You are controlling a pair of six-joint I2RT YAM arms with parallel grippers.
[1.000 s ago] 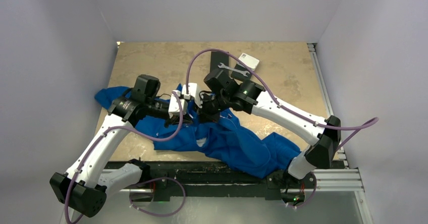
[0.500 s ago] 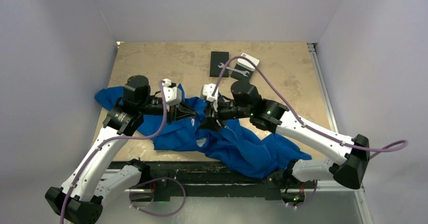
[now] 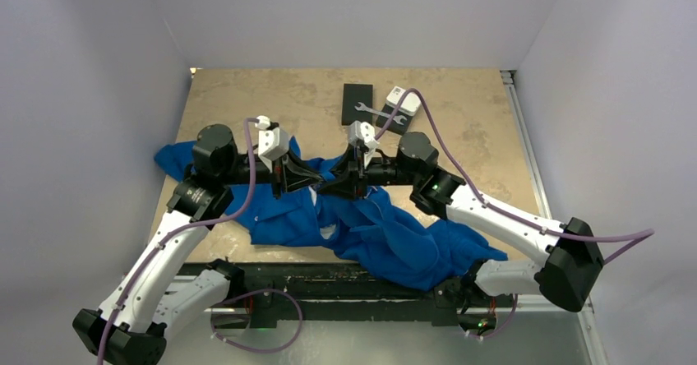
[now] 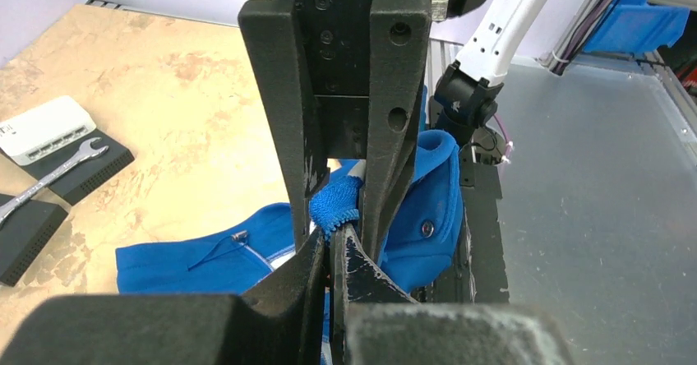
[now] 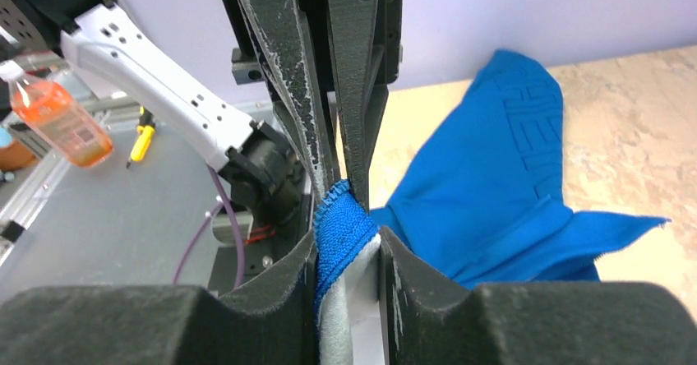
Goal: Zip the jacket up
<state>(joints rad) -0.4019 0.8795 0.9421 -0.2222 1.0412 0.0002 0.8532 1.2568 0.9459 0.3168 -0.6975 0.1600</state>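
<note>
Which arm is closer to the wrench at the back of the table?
Right. The right arm has its wrist just on the near side of the wrench. The left arm is well off to the wrench's left, over the jacket.

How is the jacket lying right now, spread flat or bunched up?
Bunched up. The jacket lies in crumpled folds on the table, and the left gripper pinches one lined edge while the right gripper closes on it.

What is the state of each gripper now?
Left gripper: closed, pinching the jacket edge.
Right gripper: partly open, closing on the same jacket edge.
</note>
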